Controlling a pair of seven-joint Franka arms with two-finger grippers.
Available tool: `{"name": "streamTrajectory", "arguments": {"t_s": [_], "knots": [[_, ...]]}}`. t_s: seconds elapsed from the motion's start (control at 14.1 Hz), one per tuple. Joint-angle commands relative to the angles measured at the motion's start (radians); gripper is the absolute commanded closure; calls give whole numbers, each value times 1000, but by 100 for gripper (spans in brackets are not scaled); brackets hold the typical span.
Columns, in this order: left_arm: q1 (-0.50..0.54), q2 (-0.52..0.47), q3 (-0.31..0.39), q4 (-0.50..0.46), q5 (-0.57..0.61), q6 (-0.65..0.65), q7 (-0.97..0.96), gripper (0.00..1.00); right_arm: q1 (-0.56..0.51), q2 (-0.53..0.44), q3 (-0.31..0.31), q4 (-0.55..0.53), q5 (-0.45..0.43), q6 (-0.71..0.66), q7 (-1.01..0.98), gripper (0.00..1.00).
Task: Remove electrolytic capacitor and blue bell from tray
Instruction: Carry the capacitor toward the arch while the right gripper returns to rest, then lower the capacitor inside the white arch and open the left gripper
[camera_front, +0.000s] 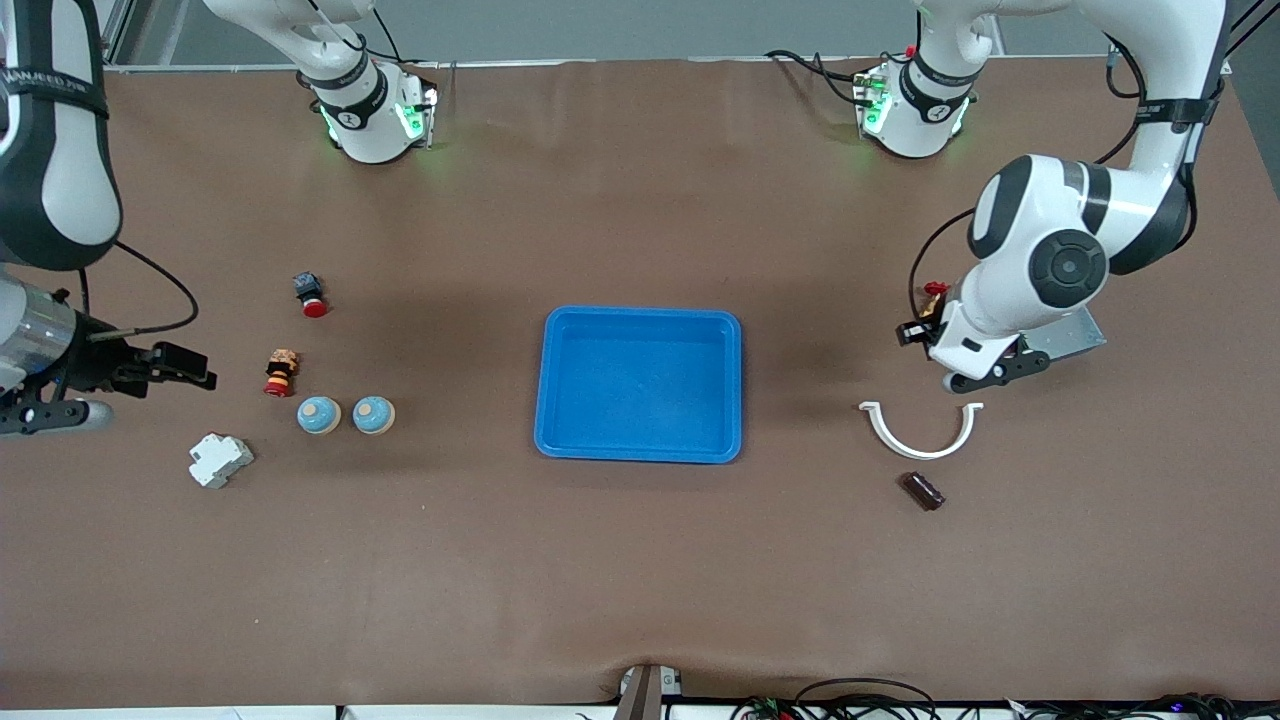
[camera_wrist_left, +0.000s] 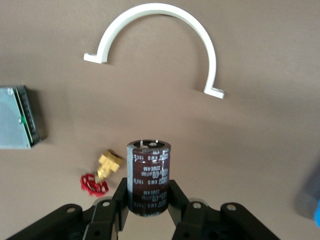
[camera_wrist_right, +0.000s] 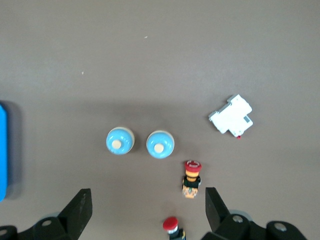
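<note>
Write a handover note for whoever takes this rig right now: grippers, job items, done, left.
Left gripper: shut on the electrolytic capacitor, in the air over the table at the left arm's end, by the white half-ring clamp.
Right gripper: open, empty, over the items at the right arm's end.
Tray: empty.
Two blue bells sit on the table toward the right arm's end.
Done: both items out of the tray.
Left: set the capacitor down, release.
</note>
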Motion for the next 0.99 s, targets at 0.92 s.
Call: {"name": "streamTrajectory", "arguments": {"t_s": [0.92], "knots": [[94,222,-6,-115,-10,472,189,100,-21,-269,24,-10,-90,-284,204,0]]}}
